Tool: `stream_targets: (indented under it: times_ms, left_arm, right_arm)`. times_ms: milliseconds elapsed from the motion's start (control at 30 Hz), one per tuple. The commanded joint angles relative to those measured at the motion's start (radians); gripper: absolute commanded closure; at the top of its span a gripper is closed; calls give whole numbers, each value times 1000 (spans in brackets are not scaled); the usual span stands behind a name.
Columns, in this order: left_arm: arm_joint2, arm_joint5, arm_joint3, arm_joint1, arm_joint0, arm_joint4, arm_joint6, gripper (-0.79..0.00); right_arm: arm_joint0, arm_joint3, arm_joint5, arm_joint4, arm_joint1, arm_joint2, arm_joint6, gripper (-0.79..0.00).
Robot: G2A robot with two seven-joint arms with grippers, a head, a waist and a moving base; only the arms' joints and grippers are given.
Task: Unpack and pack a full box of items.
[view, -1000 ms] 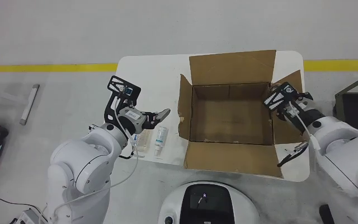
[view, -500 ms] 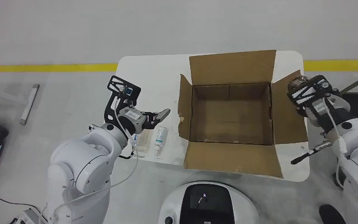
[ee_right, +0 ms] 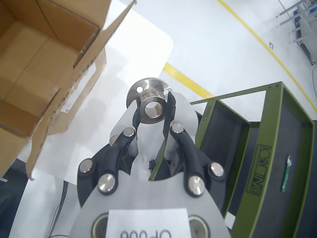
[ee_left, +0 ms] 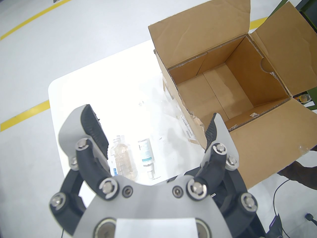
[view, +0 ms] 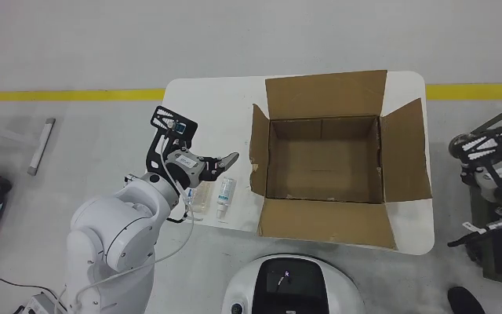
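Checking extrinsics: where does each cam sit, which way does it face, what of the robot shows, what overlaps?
Top: above the arms, facing straight down on table, box; shows left arm, right arm at the edge.
Left wrist: behind the open left gripper, facing over bottles towards the box.
Right wrist: behind the right gripper, shut on a flange, facing box corner and green cart.
Shared: box in all three; bottles in top and left wrist.

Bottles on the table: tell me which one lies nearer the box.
The white bottle with the teal label; the clear bottle lies beyond it, farther from the box.
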Motion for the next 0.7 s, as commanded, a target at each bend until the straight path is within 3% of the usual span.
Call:
stream_targets:
  times_ms: [0, 367, 667]
  left_arm:
    - [0, 0, 0, 0, 0, 0, 0, -785]
    - [0, 0, 0, 0, 0, 0, 0, -785]
    - [0, 0, 0, 0, 0, 0, 0, -785]
  right_arm:
    - [-38, 5, 3, -7, -1, 7, -8, 0]
    - [-194, 86, 47, -76, -7, 13, -56, 0]
    - [-246, 157, 70, -91, -11, -82, -85, 0]
